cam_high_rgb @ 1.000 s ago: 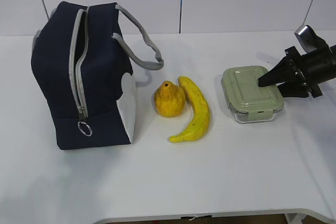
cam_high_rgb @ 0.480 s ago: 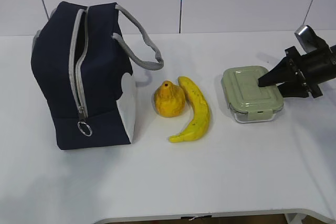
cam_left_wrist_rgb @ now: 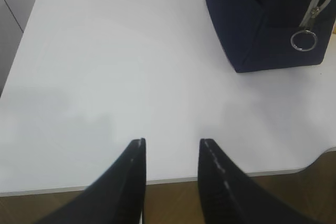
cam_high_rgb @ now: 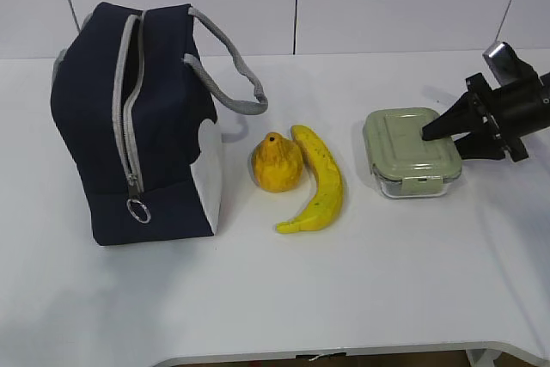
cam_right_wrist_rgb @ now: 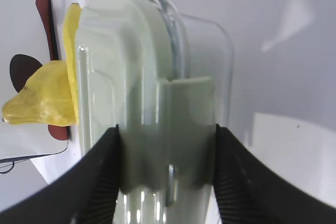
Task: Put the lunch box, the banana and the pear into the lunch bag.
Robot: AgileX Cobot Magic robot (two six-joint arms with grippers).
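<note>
Right gripper [cam_high_rgb: 427, 134] has clamped the lunch box [cam_high_rgb: 412, 150] by its right end since a moment ago — the lift has not begun. Left gripper [cam_left_wrist_rgb: 170, 150] hangs open, empty, near the lunch bag [cam_high_rgb: 103, 126], far left.

The right gripper [cam_high_rgb: 427, 134] reaches in slanting downward from the right edge, jaws clamped across the lunch box [cam_high_rgb: 411, 150], while the left gripper [cam_left_wrist_rgb: 170, 148] hangs with jaws parted, holding nothing.
</note>
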